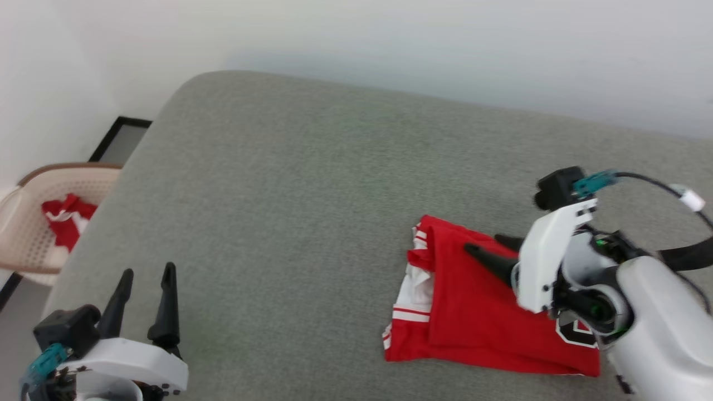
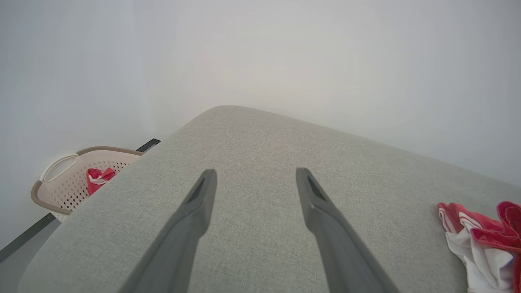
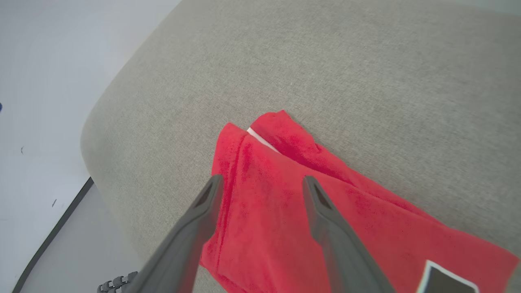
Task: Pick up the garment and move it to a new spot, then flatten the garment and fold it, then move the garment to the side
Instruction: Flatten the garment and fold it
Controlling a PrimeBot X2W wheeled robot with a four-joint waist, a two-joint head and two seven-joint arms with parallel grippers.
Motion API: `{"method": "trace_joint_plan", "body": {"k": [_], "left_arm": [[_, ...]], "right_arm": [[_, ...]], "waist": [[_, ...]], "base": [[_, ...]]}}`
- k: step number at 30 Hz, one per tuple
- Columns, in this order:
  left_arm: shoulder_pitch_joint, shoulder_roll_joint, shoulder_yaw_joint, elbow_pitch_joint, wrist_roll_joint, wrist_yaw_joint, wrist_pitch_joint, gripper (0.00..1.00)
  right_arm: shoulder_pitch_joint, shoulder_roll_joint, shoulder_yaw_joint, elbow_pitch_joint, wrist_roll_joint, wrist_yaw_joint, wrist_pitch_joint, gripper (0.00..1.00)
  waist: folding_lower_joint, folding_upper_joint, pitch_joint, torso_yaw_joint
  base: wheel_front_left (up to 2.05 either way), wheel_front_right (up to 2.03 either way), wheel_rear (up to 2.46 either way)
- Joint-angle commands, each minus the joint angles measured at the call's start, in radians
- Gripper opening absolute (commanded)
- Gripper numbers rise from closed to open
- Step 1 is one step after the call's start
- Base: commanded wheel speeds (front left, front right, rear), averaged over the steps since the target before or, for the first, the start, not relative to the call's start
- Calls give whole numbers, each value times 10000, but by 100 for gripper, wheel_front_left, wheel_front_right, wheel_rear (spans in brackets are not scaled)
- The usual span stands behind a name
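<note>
on the grey cushion (image 1: 289, 211), the folded red jersey (image 1: 479, 317) is left lying flat. over it the right gripper (image 3: 260, 183) is held spread, nothing gripped. the left gripper (image 2: 254, 175) is likewise held agape and empty.

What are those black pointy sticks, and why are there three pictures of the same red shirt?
The sticks are a robot's fingers. It has two arms, and each ends in a gripper, a hand with two long dark fingers. One picture comes from a camera on its head, looking down at a big grey cushion. There the left gripper waits at the lower left, open and holding nothing. The right gripper hovers over the red shirt, which lies folded on the cushion. The other two pictures come from small cameras on each wrist, looking along the fingers. The right one shows its fingers spread apart above the shirt, gripping nothing. Off the cushion's left stands a beige basket with a smaller red-and-white cloth inside.
</note>
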Motion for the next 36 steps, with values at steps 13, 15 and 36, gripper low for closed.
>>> {"method": "trace_joint_plan", "body": {"k": [13, 15, 36], "left_arm": [[669, 382, 538, -312, 105, 217, -131, 100], [807, 434, 628, -344, 78, 235, -145, 100], [2064, 508, 1441, -592, 178, -11, -221, 100]], "right_arm": [[911, -1549, -779, -1124, 83, -17, -3403, 100], [1173, -1767, -897, -1171, 48, -17, -3983, 100], [3577, -2525, -2073, -1098, -1106, -17, -7766, 100]], "waist": [[0, 0, -431, -2075], [0, 0, -513, -2340], [0, 0, -1013, -3680]], "base": [[0, 0, 0], [0, 0, 0], [0, 0, 0]]}}
